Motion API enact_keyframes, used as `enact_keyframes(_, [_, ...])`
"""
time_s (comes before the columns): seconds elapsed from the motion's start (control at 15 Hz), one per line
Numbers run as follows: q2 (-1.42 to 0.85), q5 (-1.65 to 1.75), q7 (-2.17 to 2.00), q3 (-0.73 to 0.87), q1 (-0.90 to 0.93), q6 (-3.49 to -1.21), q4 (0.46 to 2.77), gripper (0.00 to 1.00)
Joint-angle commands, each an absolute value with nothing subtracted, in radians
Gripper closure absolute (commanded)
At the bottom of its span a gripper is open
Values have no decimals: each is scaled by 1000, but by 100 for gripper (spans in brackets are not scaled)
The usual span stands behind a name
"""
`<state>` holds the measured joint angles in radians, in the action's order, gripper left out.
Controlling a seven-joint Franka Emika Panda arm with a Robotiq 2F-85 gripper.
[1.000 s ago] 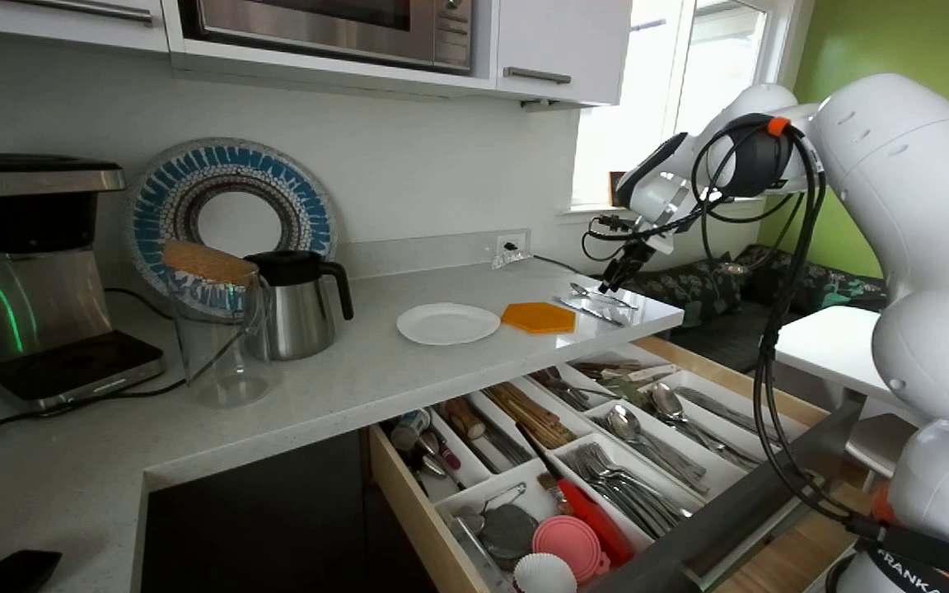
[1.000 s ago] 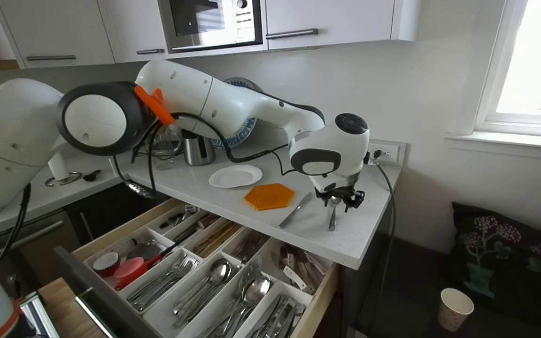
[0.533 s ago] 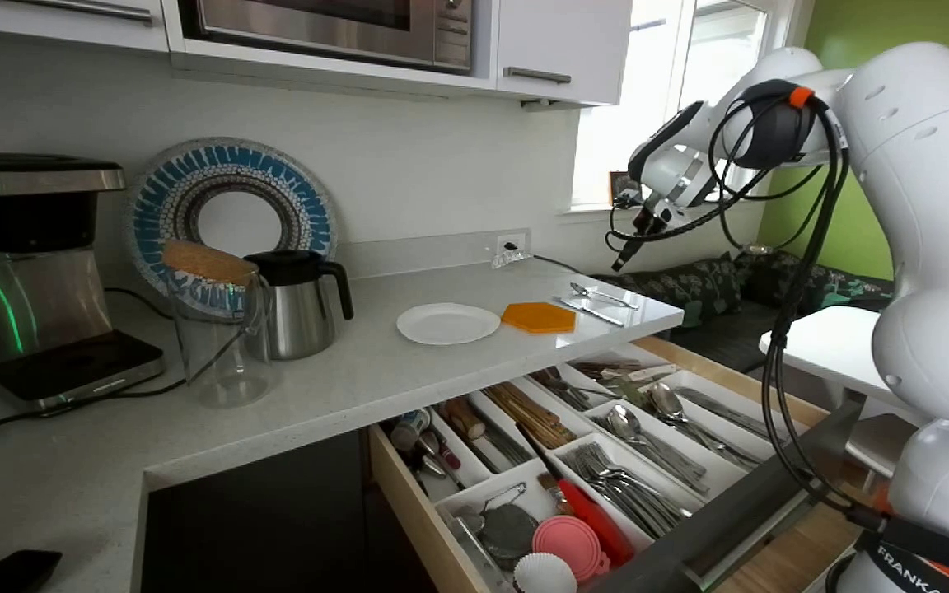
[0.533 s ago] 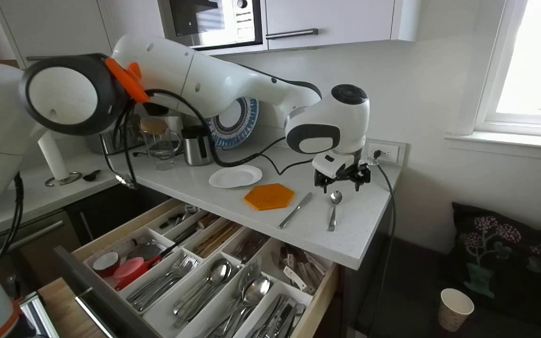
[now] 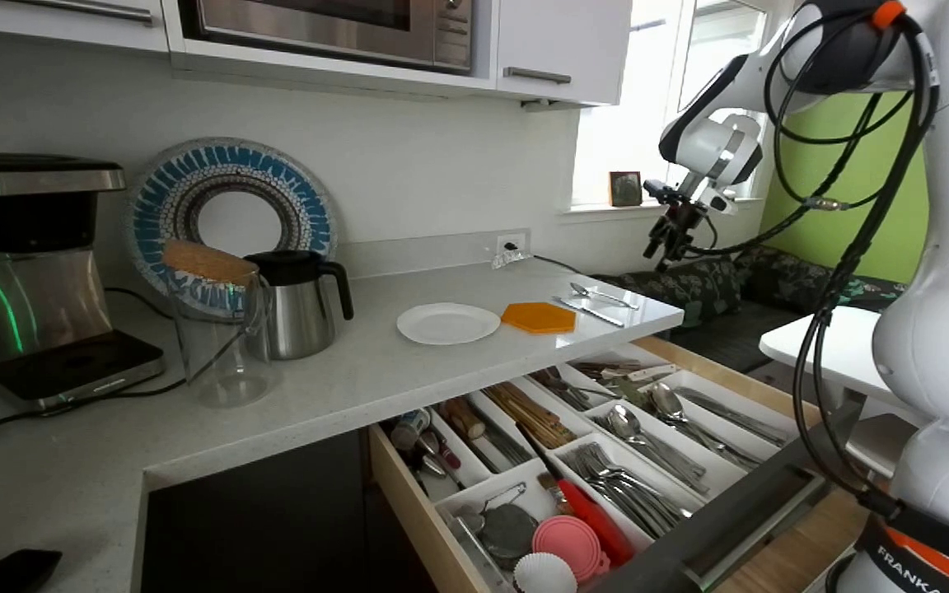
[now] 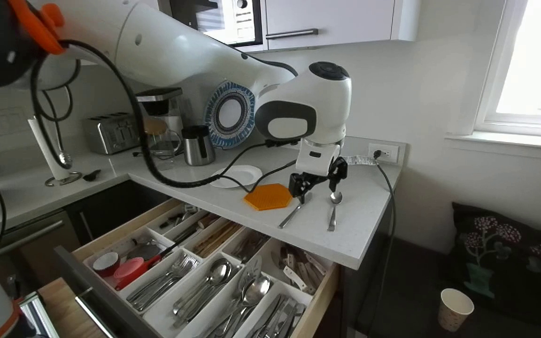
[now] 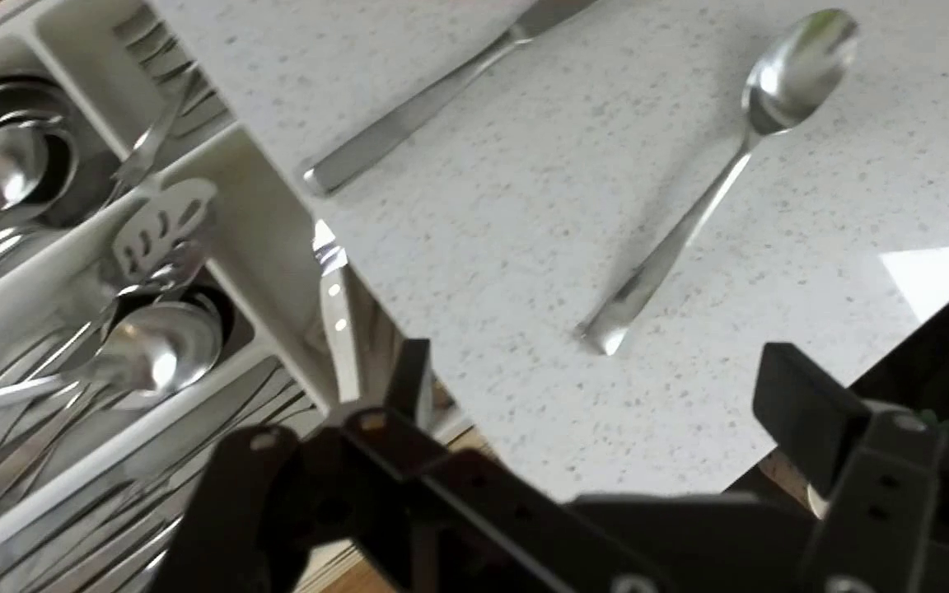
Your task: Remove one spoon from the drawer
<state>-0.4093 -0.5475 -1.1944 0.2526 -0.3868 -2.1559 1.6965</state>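
A spoon lies on the counter near its right end. It also shows in the wrist view, its handle end pointing toward my gripper. My gripper is open and empty, held above the counter edge and apart from the spoon. It also shows in both exterior views. The drawer stands open below the counter. Several spoons lie in one of its compartments, and a larger spoon lies in the compartment beside it.
A knife lies on the counter beside the spoon. An orange hexagonal mat and a white plate are further left. Forks fill another drawer compartment. A wall outlet has a plug and cable at the counter's back.
My gripper has risen from the counter spoon and pulled back toward the robot's base, turning as it went. The spoon and knife on the counter stay where they were.
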Motion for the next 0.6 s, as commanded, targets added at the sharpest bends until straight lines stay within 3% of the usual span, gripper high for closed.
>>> enact_keyframes(0.0, [-221,-452,-1029,276,-367,-2112,1918,0])
enact_keyframes(0.4, [-73,-235,-847,301,-336,-2027,2061,0])
enact_keyframes(0.53, [-122,-275,-877,301,-339,-2032,2006,0])
